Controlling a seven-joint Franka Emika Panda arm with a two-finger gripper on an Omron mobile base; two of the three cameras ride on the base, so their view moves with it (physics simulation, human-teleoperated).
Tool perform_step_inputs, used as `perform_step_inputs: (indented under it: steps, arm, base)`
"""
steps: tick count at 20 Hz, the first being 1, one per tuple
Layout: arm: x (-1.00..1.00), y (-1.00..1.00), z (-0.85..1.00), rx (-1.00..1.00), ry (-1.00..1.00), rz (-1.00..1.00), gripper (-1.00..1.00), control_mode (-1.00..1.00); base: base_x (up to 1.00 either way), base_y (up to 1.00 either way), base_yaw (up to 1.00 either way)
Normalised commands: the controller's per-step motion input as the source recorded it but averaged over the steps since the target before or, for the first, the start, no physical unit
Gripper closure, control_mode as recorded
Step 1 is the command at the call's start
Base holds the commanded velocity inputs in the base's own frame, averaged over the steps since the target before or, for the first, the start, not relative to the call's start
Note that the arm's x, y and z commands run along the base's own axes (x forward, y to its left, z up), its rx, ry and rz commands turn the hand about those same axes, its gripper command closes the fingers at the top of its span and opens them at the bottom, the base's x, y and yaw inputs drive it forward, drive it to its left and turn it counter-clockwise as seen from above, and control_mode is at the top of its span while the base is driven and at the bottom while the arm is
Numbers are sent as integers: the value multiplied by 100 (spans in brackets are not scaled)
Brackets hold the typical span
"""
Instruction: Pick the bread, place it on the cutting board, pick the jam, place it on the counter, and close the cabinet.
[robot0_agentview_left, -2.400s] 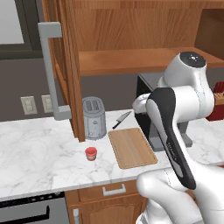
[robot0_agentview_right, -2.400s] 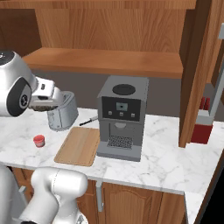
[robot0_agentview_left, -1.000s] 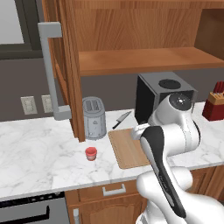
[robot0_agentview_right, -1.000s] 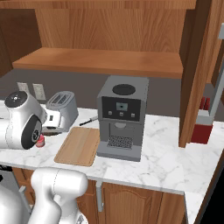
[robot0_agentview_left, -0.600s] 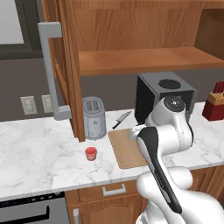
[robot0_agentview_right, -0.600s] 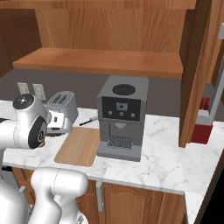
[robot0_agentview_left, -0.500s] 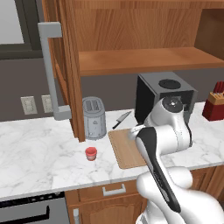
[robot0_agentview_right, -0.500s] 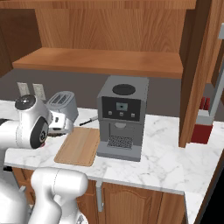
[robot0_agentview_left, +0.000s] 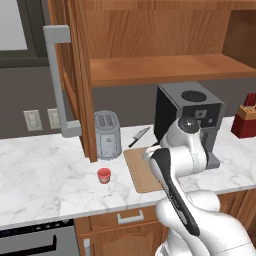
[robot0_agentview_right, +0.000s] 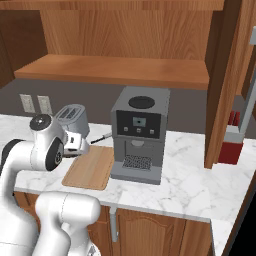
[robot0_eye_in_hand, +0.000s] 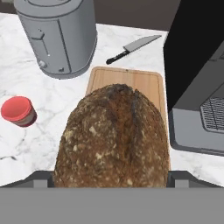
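- Hand view: the gripper (robot0_eye_in_hand: 112, 181) is clamped on the bread (robot0_eye_in_hand: 114, 135), one dark fingertip showing at each side of the loaf's lower edge; the jaws stand as far apart as the loaf is wide.
- The bread's long axis runs away from the camera, along the same line as the cutting board (robot0_eye_in_hand: 127, 78) beyond it.
- The board lies straight ahead of and below the loaf; its far end shows past the crust, so the load hangs over the board's near part, and I cannot tell whether it touches the wood.
- From the left base view, the hand sits low by the cutting board (robot0_agentview_left: 140, 170), with the arm covering most of it.
- My reading: the coming move is a short lowering and release, with little sideways correction needed.
- The jam (robot0_eye_in_hand: 18, 111) stands on the counter (robot0_eye_in_hand: 30, 140) to the left of the loaf, apart from the board; it shows as the jam (robot0_agentview_left: 103, 175) in front of the toaster (robot0_agentview_left: 107, 135).
- A knife (robot0_eye_in_hand: 130, 49) lies beyond the board's far edge, and the coffee machine (robot0_eye_in_hand: 197, 83) stands close along its right side.
- The cabinet (robot0_agentview_left: 80, 75) door hangs open over the counter.
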Motion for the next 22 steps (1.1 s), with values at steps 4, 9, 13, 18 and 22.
perform_step_inputs:
  steps: [4,9,13,18,22]
  arm:
    - [34,-2,-31,0,0,0,100,-100]
    - [31,-7,-29,0,0,0,100,-100]
    - [35,-7,-25,0,0,0,100,-100]
    - [29,-2,-33,0,0,0,100,-100]
    - [24,0,-36,0,0,0,100,-100]
  base:
    - [0,0,0]
    - [0,0,0]
    - [0,0,0]
    - [0,0,0]
    - [0,0,0]
